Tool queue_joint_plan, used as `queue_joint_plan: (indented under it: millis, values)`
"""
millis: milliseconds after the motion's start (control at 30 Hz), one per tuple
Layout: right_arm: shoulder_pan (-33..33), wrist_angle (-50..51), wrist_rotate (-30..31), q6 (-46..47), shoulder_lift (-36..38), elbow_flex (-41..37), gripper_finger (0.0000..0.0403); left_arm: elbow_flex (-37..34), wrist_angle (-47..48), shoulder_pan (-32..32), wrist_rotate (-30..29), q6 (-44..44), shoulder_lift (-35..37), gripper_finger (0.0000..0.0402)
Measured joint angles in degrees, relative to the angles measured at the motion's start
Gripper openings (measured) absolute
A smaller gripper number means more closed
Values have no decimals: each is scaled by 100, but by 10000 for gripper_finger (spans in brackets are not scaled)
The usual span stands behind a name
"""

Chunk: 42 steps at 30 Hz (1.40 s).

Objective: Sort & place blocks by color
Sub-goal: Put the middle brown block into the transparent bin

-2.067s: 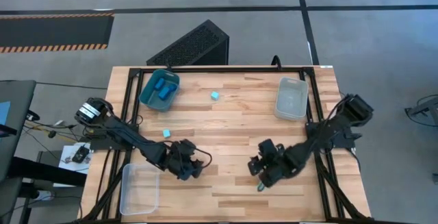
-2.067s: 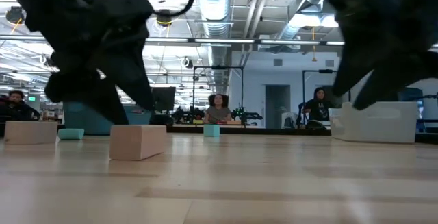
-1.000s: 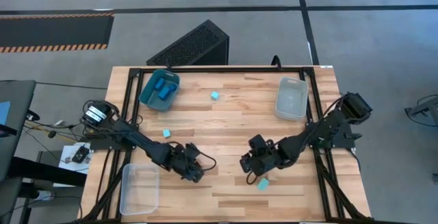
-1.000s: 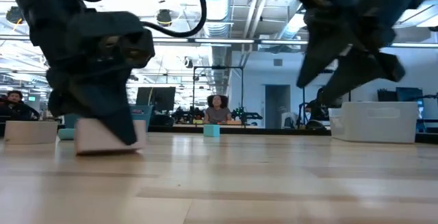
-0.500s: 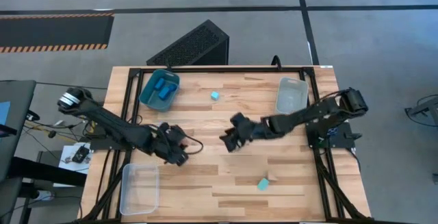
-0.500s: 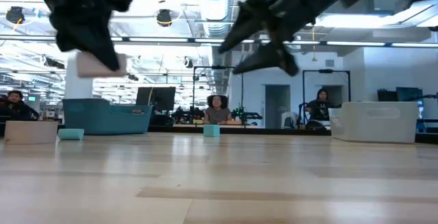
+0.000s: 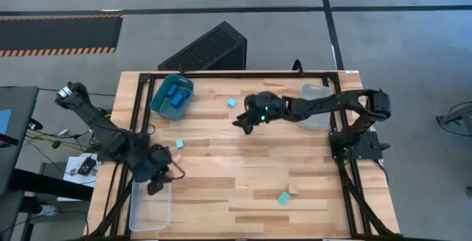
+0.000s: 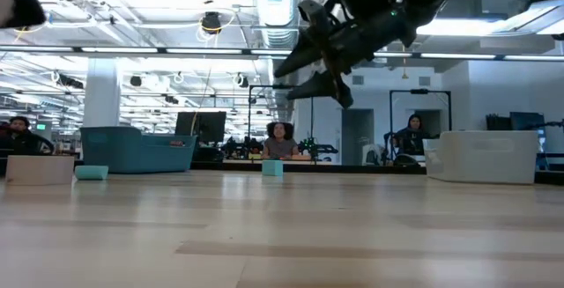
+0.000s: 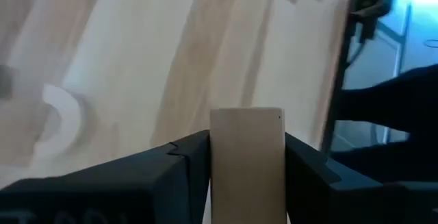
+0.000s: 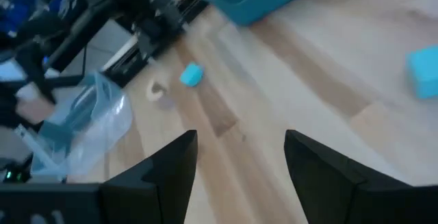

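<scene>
I carried a tan block (image 9: 246, 162) in my left pincer (image 7: 156, 183) over the clear bin (image 7: 150, 210); next, release it inside. Right pincer (image 7: 243, 123) hung wide, empty.

No text or label can be read.

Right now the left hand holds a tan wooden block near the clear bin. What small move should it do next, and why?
Probably carry the tan block slightly farther over the clear bin before releasing: the left hand sits just at the bin's near rim, not yet plainly above its inside.
</scene>
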<state>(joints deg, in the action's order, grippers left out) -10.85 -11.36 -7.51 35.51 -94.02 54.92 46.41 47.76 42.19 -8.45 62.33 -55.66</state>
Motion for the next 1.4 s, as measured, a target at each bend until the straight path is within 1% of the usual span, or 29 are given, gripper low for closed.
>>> queue_joint_plan:
  millis: [133,200,300,433,567,633,800,1000,1133,1233,1300,1400]
  values:
    - [-195,-167,17,196,-7,-4,244,4,195,703,-483,123,138,114]
    - [-196,-433,178,491,-7,-2,242,4,461,1001,-583,172,127,114]
    - [22,-940,481,779,-7,-4,230,2,860,1404,-573,271,116,120]
    - [516,-1424,1187,916,-4,0,206,-257,883,1934,-580,437,166,124]
    - [953,-1544,1974,1269,-4,-2,184,-669,479,2501,-579,620,222,125]
    - [1212,-1522,2289,1415,-4,-2,173,-848,207,2675,-608,629,245,125]
    - [1935,-1524,2890,1790,-4,-2,147,-1067,-247,2936,-811,339,243,126]
    - [2816,-1462,4146,2245,-4,-2,116,-1323,-568,2987,-879,-11,241,126]
    - [3241,-1268,4768,2302,-9,230,106,-1403,-571,2987,-897,-167,239,126]
    - [3377,-619,4817,2303,-9,584,102,-1501,-613,2987,-1127,14,238,126]
    - [3431,-28,4811,2306,-9,815,102,-1636,-831,2984,-1288,169,232,126]
    - [3498,474,4805,2311,-7,944,102,-1825,-1170,2984,-1331,346,230,128]
